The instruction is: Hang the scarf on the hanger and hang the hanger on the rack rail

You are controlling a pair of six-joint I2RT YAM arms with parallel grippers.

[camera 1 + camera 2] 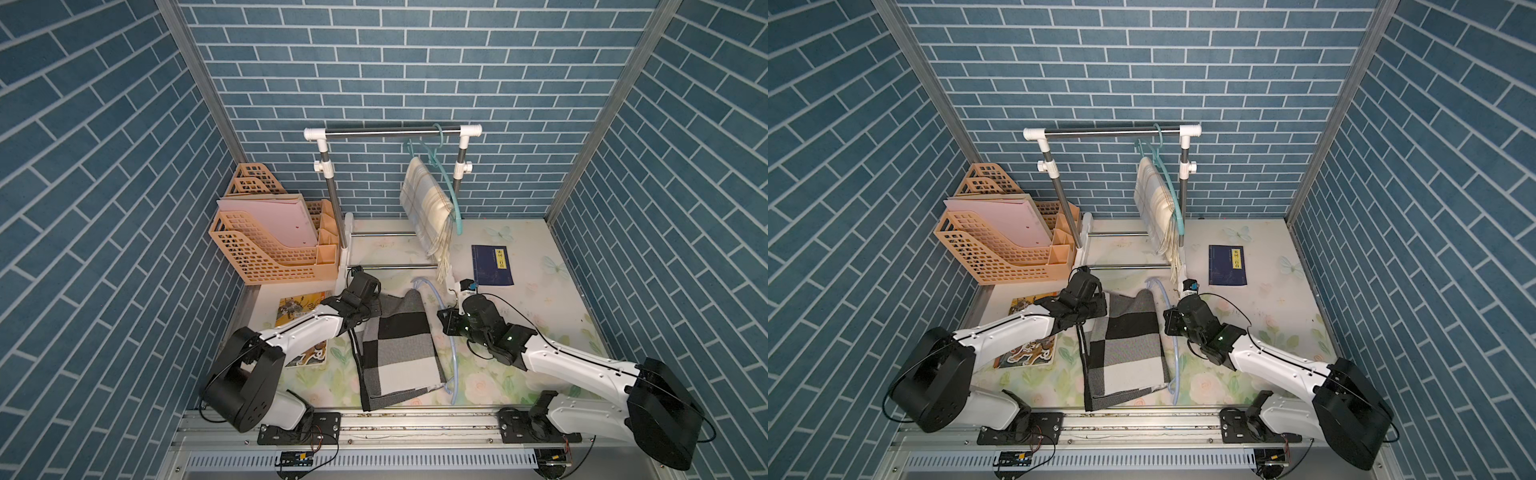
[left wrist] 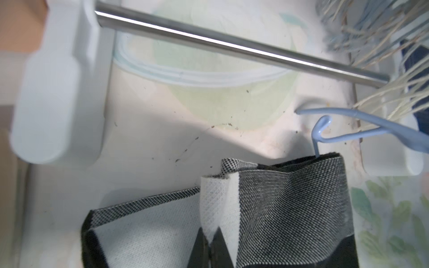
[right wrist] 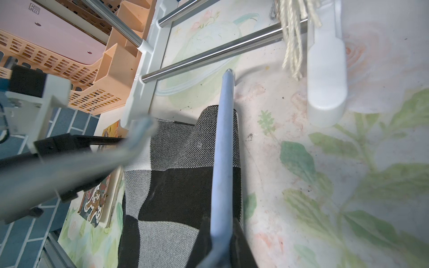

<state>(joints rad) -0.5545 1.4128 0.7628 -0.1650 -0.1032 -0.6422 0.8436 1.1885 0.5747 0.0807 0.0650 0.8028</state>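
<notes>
Scarf (image 1: 397, 345) lies on the floral table (image 1: 540, 332), its long axis running from the front edge toward the rack (image 1: 392, 133). The near end is flat and the far end is humped into a fold. It is a coarse weave of black, grey and white blocks with a dark border. At the far end the left gripper (image 2: 211, 239) is clenched on a white pleat. The right gripper (image 3: 221, 234) clamps the hanger (image 3: 222, 150), a thin pale-blue curved bar along the scarf's right edge. Its wire seems to enter the fold.

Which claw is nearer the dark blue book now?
Right. The right claw, gripping the pale blue hanger, is close beside the book; the left claw pinches the checked scarf, farther off.
</notes>
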